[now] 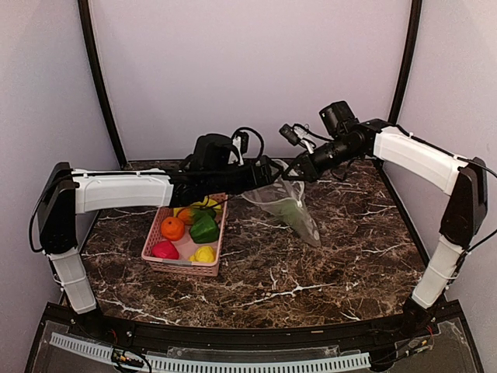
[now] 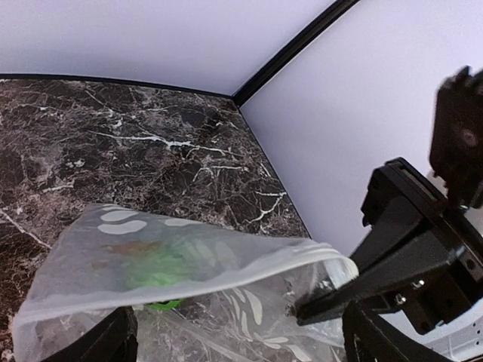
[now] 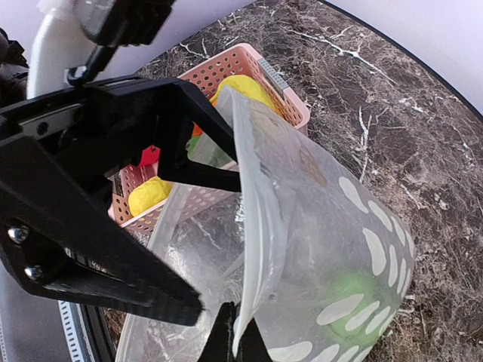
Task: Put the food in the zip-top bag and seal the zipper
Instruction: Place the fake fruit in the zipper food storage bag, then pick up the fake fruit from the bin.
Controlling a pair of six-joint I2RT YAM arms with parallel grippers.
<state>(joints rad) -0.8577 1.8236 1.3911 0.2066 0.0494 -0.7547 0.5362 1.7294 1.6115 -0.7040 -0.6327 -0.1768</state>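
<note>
Tabletop (image 1: 326, 272) of dark veined marble below zip-top bag (image 1: 291, 210); pale lilac walls (image 1: 248, 70).

The clear zip-top bag (image 3: 339, 226) bears white dots over a seemingly green piece (image 3: 351, 290); the basket (image 3: 226, 62) is pink.

The polka-dot zip-top bag (image 3: 332, 226) hung upright, mouth gaping, zipper (image 3: 253, 204) unsealed. A green piece (image 3: 349, 290) lay low inside the bag, blurred by the plastic. The right gripper (image 3: 230, 343) was closed on the bag's rim at the lower end of the mouth. The left gripper (image 3: 215, 245) stood just before the mouth, black fingers (image 3: 136, 105) spread wide. Behind the bag sat a pink slotted basket (image 3: 264, 72) containing two yellow pieces (image 3: 149, 197) and a red piece (image 3: 149, 154). Dark marble tabletop (image 3: 392, 105) lay beyond the bag.
</note>
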